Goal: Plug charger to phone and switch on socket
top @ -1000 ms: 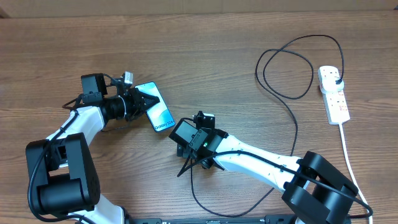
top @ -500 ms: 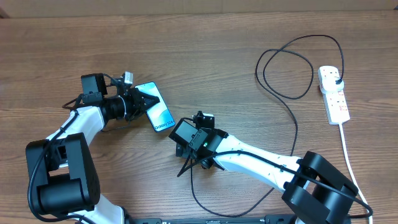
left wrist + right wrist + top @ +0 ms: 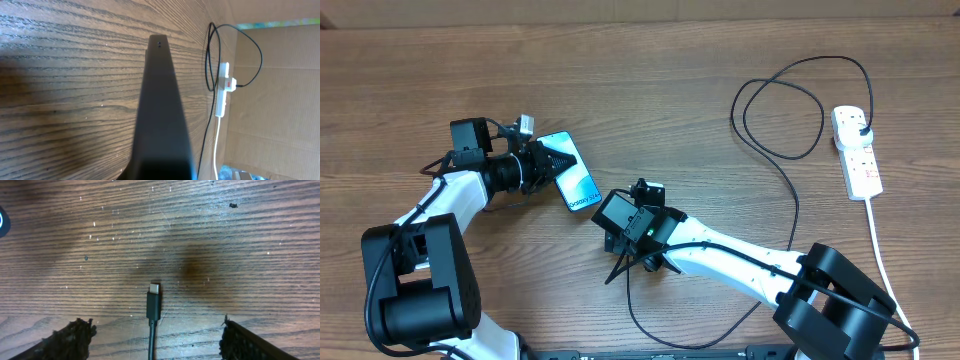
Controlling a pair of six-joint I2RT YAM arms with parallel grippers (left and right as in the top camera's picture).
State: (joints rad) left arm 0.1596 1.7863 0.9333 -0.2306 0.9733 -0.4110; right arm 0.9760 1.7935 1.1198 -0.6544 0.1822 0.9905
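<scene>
The phone [image 3: 578, 178], with a light blue screen, lies left of centre. My left gripper [image 3: 550, 163] is shut on its left end. In the left wrist view the phone [image 3: 161, 100] shows edge-on as a dark wedge and hides the fingers. The charger [image 3: 794, 215], a thin black cable [image 3: 632, 268], loops from its plug in the socket [image 3: 856, 152] down to my right gripper. In the right wrist view its connector tip [image 3: 154, 297] lies on the wood between the spread fingers of my right gripper [image 3: 156, 330], which is open and touches nothing.
The socket's white cord [image 3: 882, 255] runs down the right side of the table. The socket also shows in the left wrist view [image 3: 223, 90] against a cardboard wall [image 3: 280, 100]. The cable makes a wide loop [image 3: 780, 110] at the back right.
</scene>
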